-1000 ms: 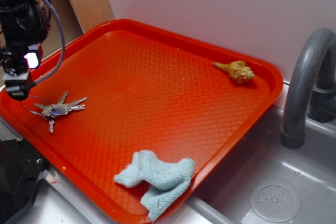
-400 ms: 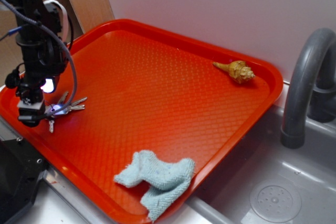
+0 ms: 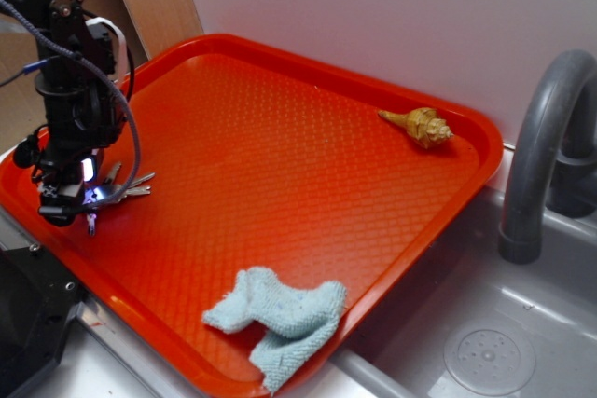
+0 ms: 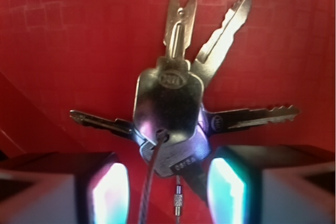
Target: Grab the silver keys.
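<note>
My gripper (image 3: pixel 67 204) is low over the left end of the red tray (image 3: pixel 280 165), directly above the keys (image 3: pixel 117 191). In the wrist view the keys (image 4: pixel 173 111) lie flat on the tray, blades fanned outward, heads stacked, with the wire ring (image 4: pixel 149 192) running toward the camera. My fingers (image 4: pixel 102 190) stand apart, one on each side of the heads, lit at their inner faces, and neither visibly touches the metal: the gripper is open and holds nothing. A seashell (image 3: pixel 422 126) lies near the far right corner. A blue cloth (image 3: pixel 278 319) is crumpled at the near edge. A grey faucet (image 3: pixel 541 151) stands beside the tray.
</note>
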`<action>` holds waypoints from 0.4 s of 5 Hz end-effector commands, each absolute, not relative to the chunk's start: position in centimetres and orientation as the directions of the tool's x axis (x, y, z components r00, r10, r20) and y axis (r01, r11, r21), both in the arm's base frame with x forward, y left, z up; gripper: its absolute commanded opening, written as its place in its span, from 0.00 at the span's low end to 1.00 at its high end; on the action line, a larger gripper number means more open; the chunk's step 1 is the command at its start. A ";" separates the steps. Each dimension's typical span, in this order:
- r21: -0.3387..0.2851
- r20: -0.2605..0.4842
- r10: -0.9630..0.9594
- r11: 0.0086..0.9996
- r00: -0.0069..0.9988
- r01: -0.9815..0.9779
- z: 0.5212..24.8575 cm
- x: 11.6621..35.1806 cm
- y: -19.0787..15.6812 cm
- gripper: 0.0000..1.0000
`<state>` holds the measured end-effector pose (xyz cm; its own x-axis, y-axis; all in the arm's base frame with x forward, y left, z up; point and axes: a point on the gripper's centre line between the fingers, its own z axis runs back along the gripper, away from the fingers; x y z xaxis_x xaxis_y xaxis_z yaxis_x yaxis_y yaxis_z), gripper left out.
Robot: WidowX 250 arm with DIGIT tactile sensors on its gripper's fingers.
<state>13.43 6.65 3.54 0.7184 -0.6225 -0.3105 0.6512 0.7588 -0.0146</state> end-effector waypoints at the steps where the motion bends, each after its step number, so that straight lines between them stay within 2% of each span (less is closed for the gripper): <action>1: -0.004 -0.278 -0.580 0.798 0.766 0.603 5.0 13.7 7.3 0.00; 2: 0.029 -0.331 -0.527 0.823 0.783 0.567 6.7 14.3 6.9 0.00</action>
<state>13.50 6.51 5.48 0.7676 -0.5274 -0.3642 0.5635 0.8261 -0.0085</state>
